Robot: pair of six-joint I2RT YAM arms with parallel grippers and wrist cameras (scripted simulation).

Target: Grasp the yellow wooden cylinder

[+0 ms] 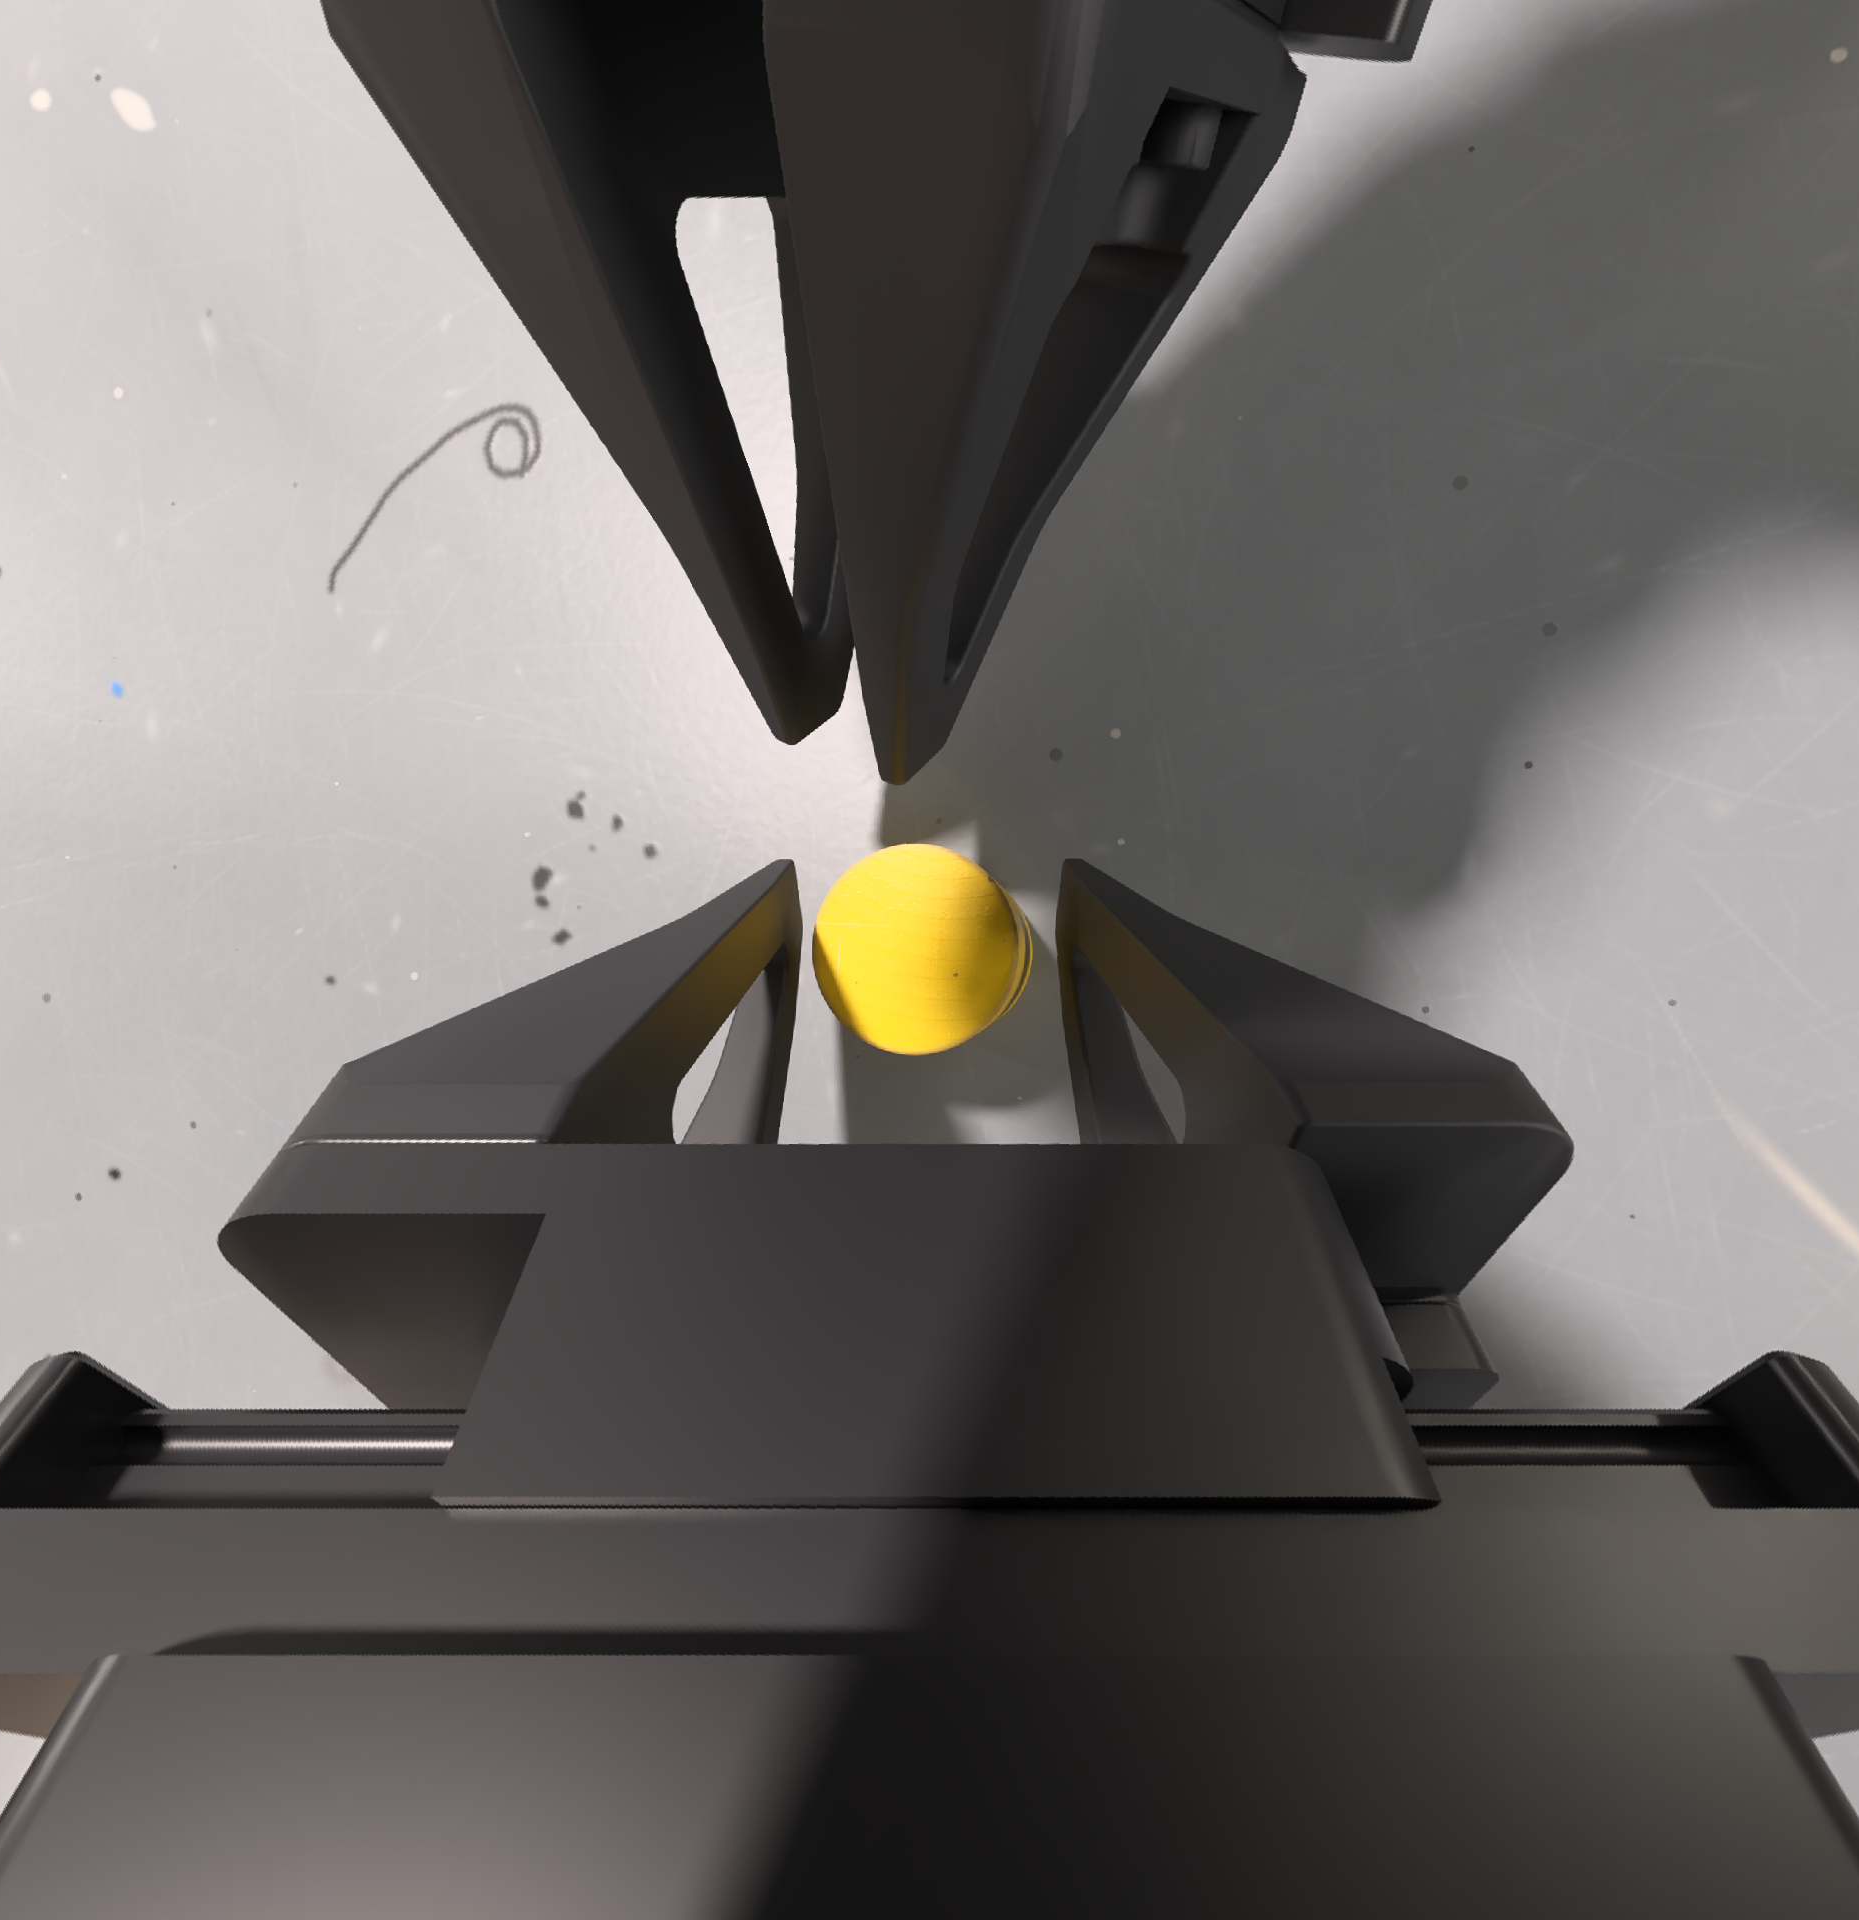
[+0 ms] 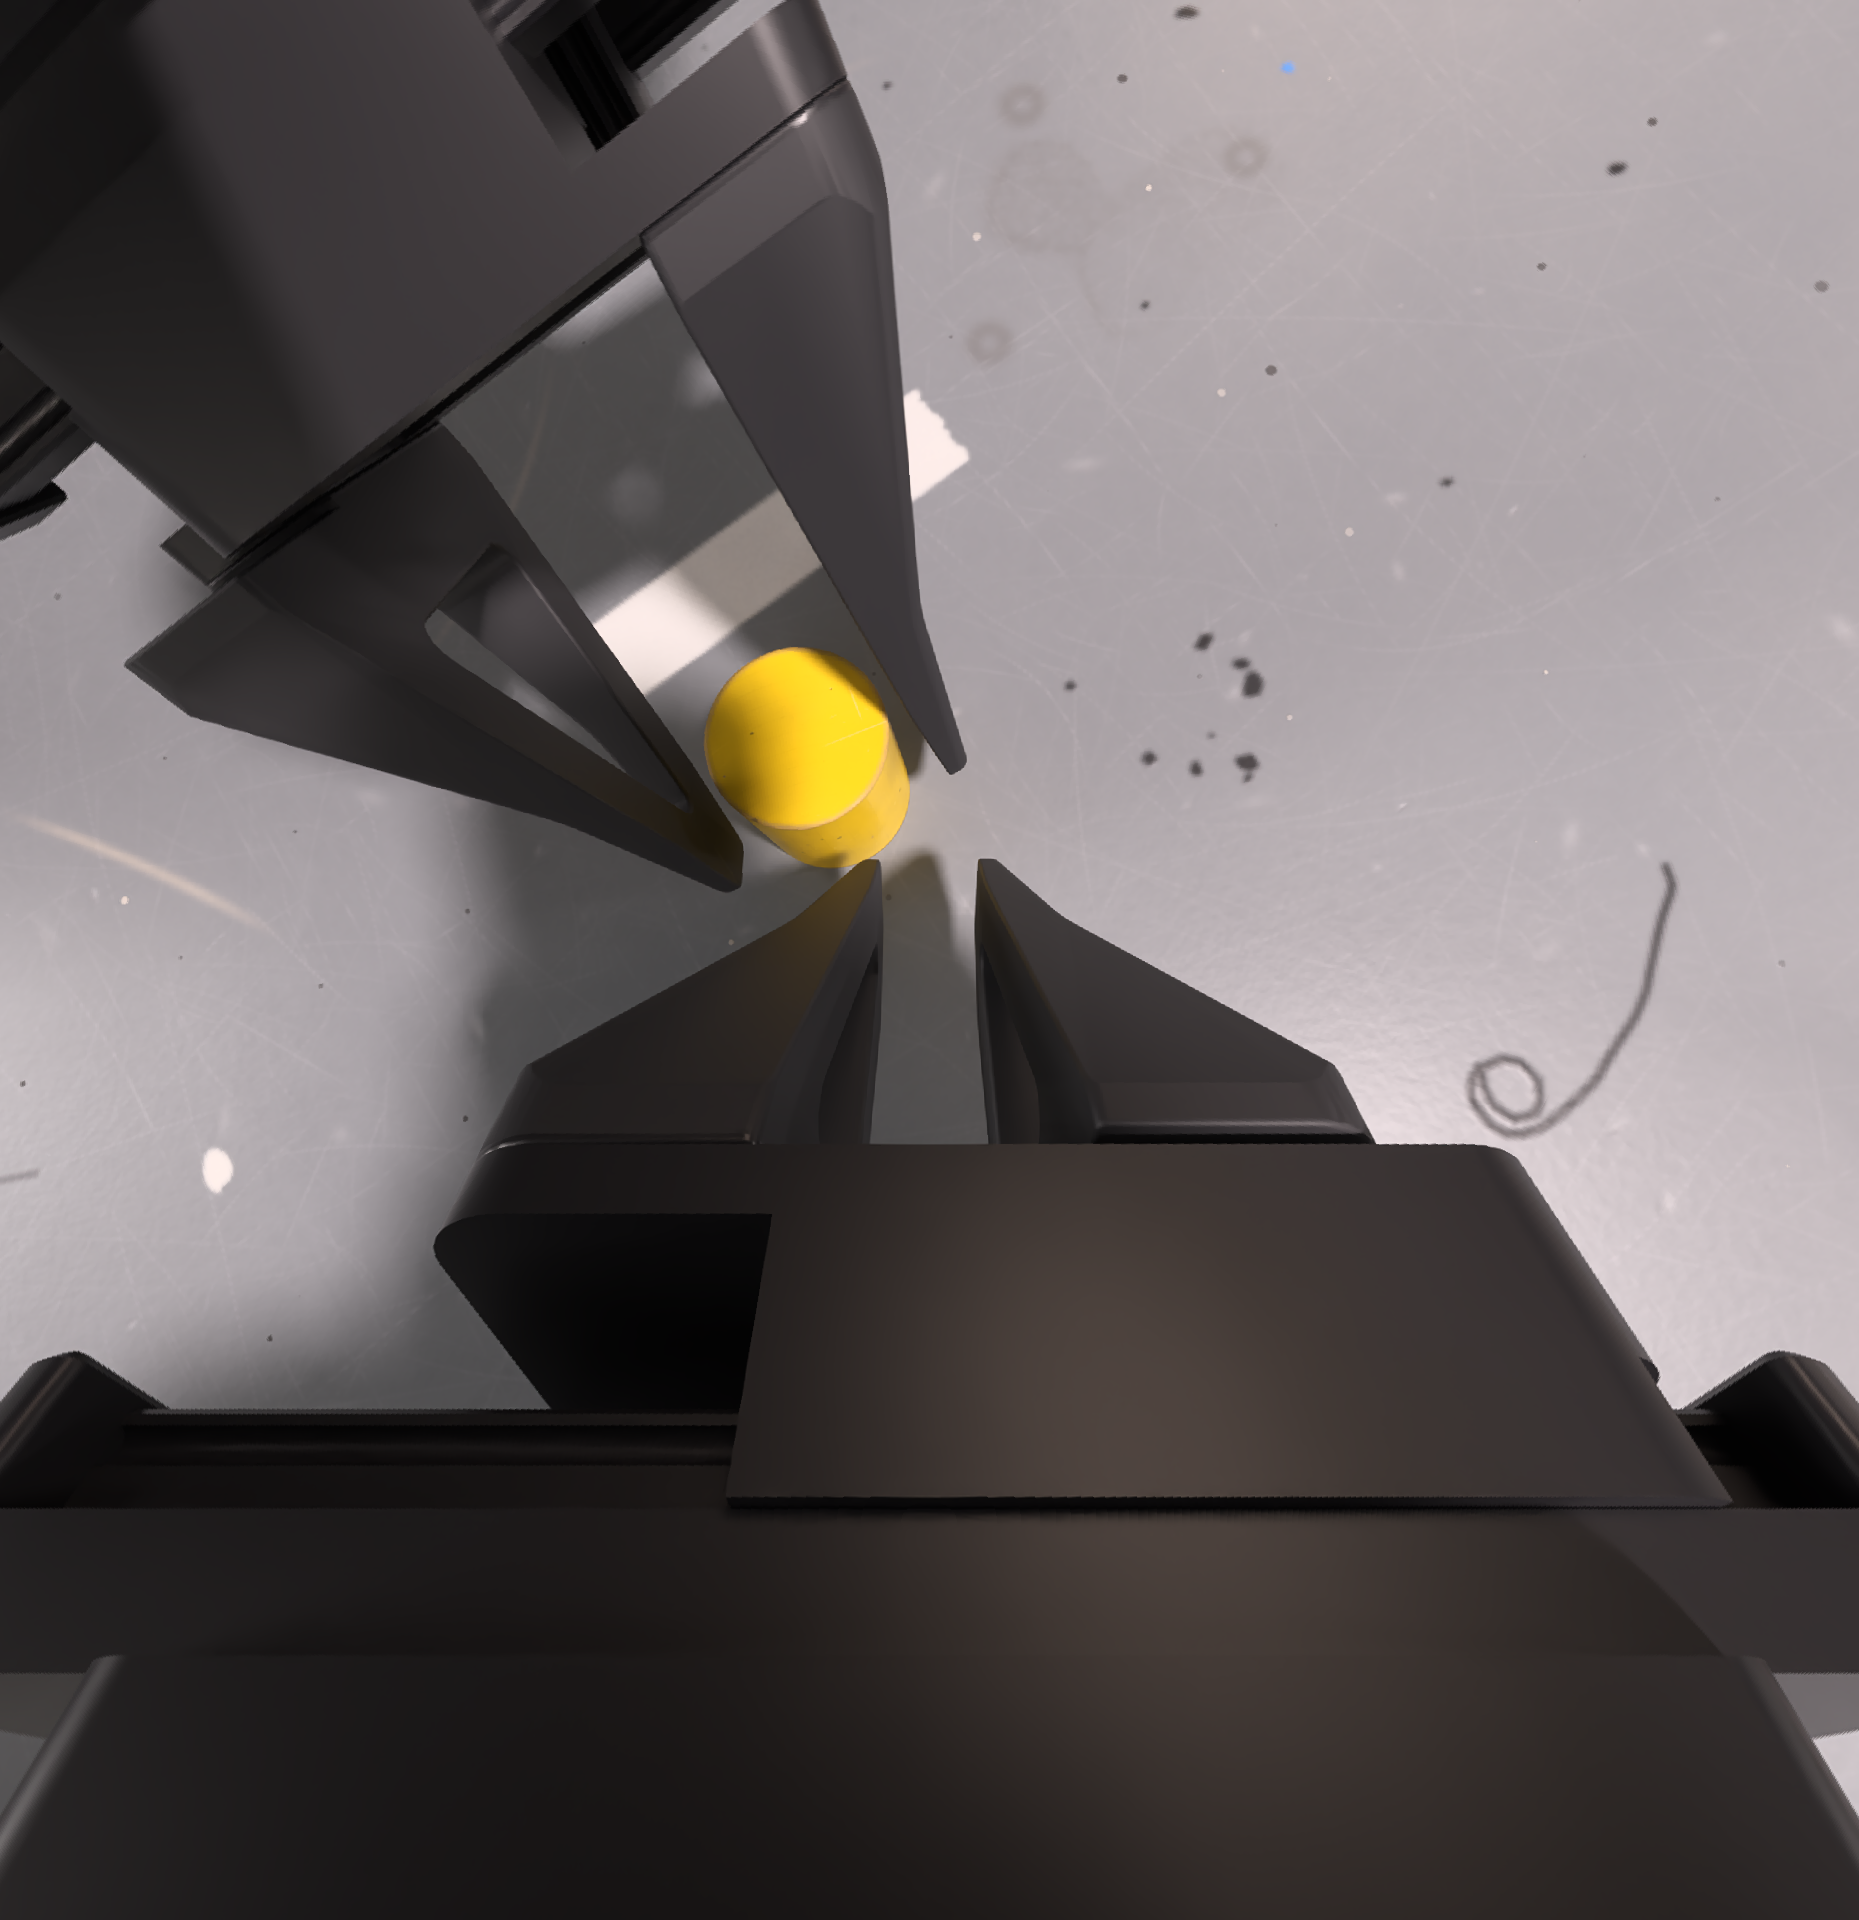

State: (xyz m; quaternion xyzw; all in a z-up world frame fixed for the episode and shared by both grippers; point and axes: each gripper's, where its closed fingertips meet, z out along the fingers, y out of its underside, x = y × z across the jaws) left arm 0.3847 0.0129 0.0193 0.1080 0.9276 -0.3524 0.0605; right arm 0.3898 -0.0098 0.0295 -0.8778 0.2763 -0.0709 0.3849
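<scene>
The yellow wooden cylinder (image 1: 920,951) stands upright on the grey table (image 1: 281,883). My left gripper (image 1: 930,873) is open and straddles it, one finger close on each side. A thin gap shows at the right finger. My right gripper (image 1: 850,758) reaches in from the far side, with its tips just beyond the cylinder. In the right wrist view the cylinder (image 2: 800,743) sits between the left gripper's (image 2: 842,816) fingers. My right gripper (image 2: 927,868) is empty, with its jaws a narrow gap apart. Its left fingertip is right beside the cylinder's base.
The table top (image 2: 1424,623) is scratched and marked with dark specks (image 2: 1242,681) and a pencil scribble (image 1: 504,447). A white strip (image 2: 935,447) lies on it behind the left gripper. The two grippers crowd each other around the cylinder.
</scene>
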